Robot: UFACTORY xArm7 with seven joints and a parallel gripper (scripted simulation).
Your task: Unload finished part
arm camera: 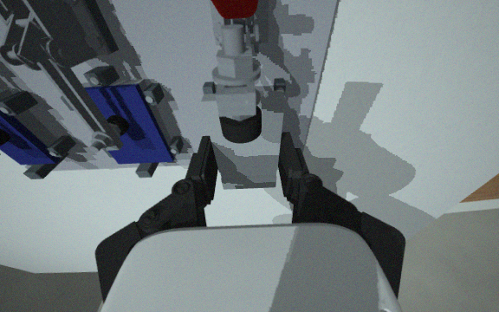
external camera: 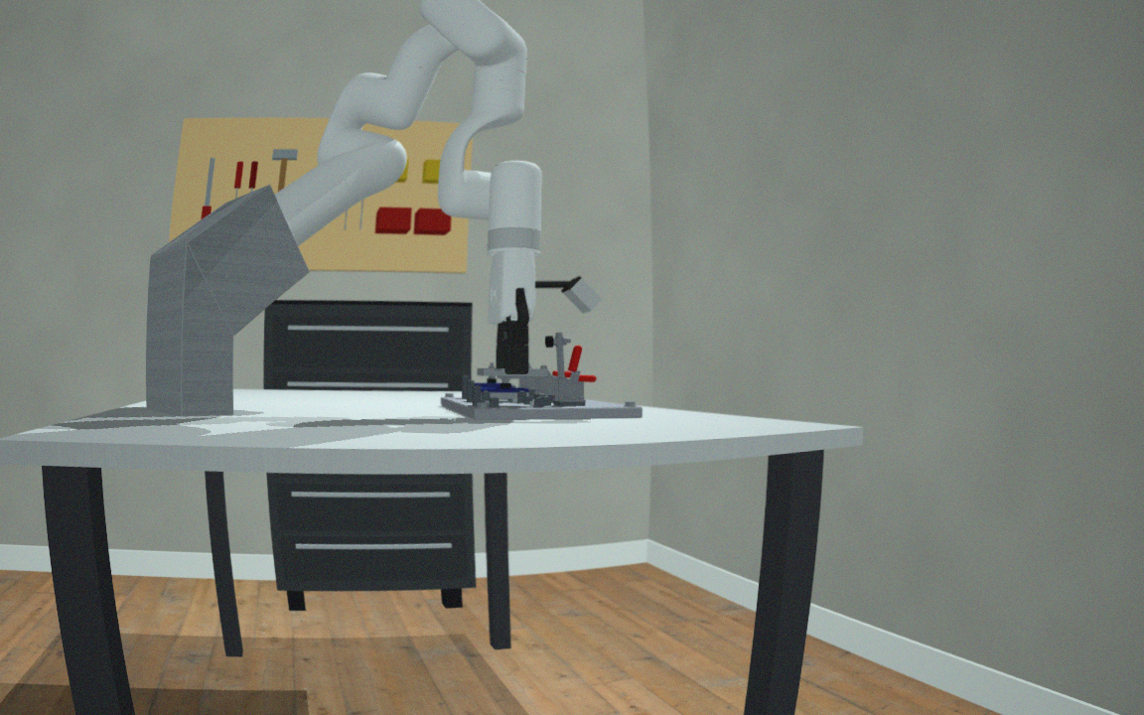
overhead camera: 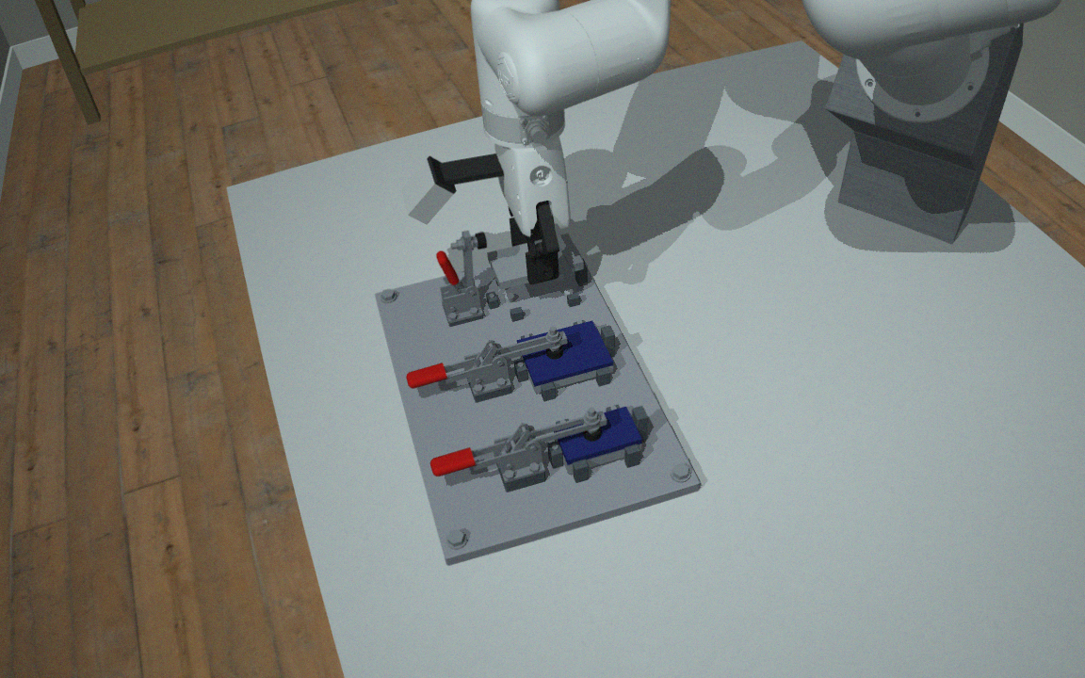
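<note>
The grey fixture plate (overhead camera: 529, 421) lies on the white table and has three nests. My gripper (overhead camera: 542, 266) stands upright over the far nest, shut on the plain grey finished part (arm camera: 245, 166). The part sits between my fingers, seemingly a little above its pads. The far clamp (overhead camera: 461, 286) is open, with its red handle (overhead camera: 446, 267) raised and its black pad (arm camera: 238, 126) clear of the part. Two blue blanks (overhead camera: 567, 354) (overhead camera: 601, 434) lie in the middle and near nests. Each has a clamp arm down on it, with the red handles (overhead camera: 426, 375) (overhead camera: 452, 461) lying flat.
The arm's grey base block (overhead camera: 917, 126) stands at the table's far right. The table's left edge runs close to the fixture plate, above the wooden floor (overhead camera: 108, 379). In the side view, the fixture (external camera: 540, 408) sits just right of the table's middle.
</note>
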